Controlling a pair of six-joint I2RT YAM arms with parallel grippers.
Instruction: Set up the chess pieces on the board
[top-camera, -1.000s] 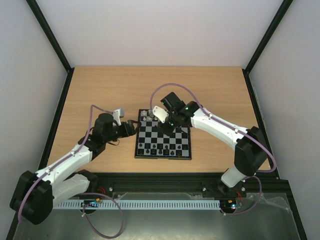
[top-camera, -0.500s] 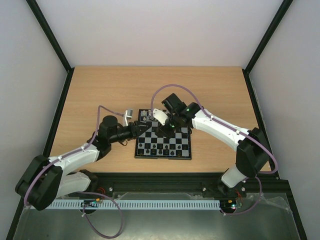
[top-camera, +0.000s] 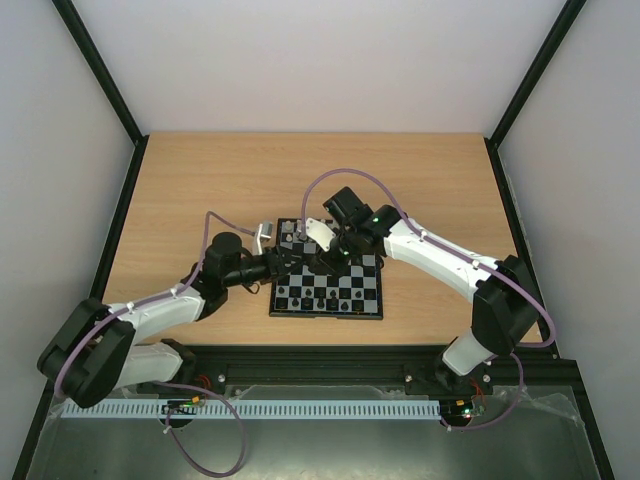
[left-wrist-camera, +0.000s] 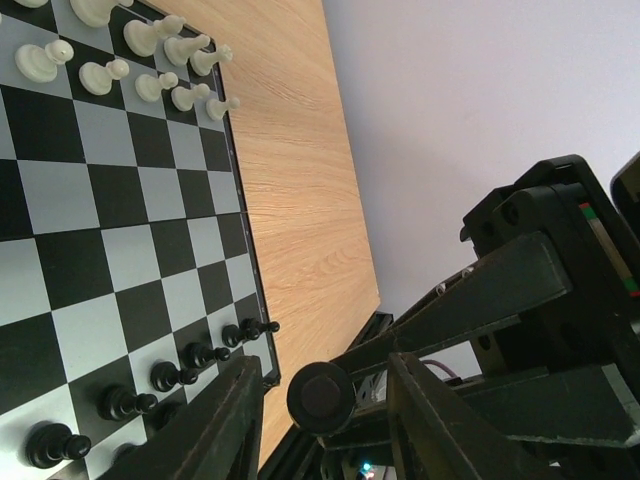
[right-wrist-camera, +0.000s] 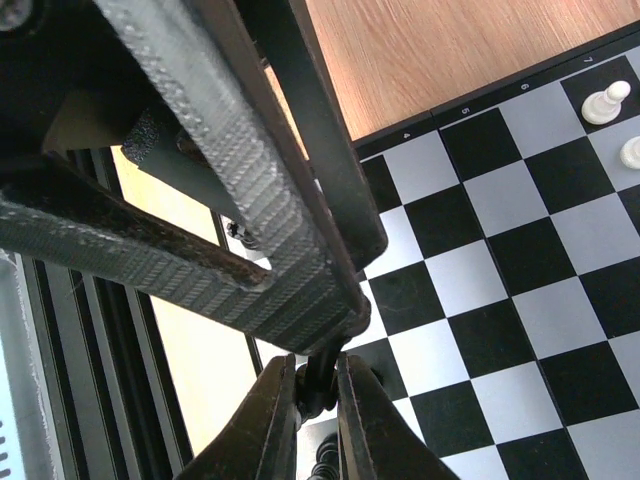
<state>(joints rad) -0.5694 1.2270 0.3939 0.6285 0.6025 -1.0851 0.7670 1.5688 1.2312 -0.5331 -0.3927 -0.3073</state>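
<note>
Sitting near the middle of the wooden table, just beyond the arm bases, the board carries its figurines at two opposite ends. The white pieces are bunched along its far edge, towards the far left corner. The black pieces stand in a line along the near edge, and the squares in between lie bare. The right claw reaches down over the middle of the board, its fingers all but closed on a slim black piece. Only a sliver of that piece shows, so its kind cannot be told. The left claw comes in low from the left edge of the board with its fingers partly apart and nothing gripped. A round black part sits in the gap without touching either finger, and what it belongs to is hard to make out. In the right wrist view the ribbed fingers of the left claw fill the upper left and hide much of the board's near side. From above, both claws cover the squares beneath them. Small numerals run along the board's rim, of which 4, 6 and 7 can be read.
</note>
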